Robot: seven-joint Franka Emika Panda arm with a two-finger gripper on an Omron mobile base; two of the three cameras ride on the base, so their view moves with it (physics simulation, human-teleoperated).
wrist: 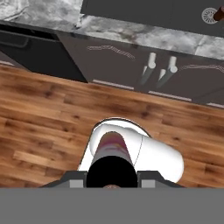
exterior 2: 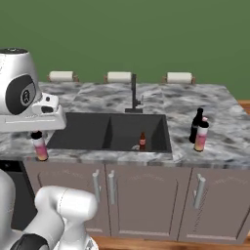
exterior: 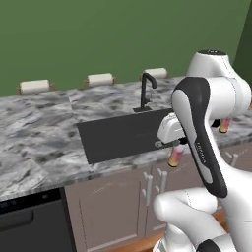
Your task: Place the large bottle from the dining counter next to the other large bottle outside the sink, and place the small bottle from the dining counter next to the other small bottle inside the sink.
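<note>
Green-walled kitchen, veined marble counter (exterior 2: 97, 100) over grey cabinets. Claw (exterior 2: 38, 134) clamped on the small bottle (exterior 2: 40, 147), which hangs upright just beneath it at the counter's front edge, off the left end of the sink (exterior 2: 88, 131) as seen in the right base view. Further right of the claw, the other small bottle (exterior 2: 142, 140) upright inside the basin; beyond the sink's far end, well apart from the claw, the large bottle (exterior 2: 200, 135) upright just beside the other large bottle (exterior 2: 196, 124).
</note>
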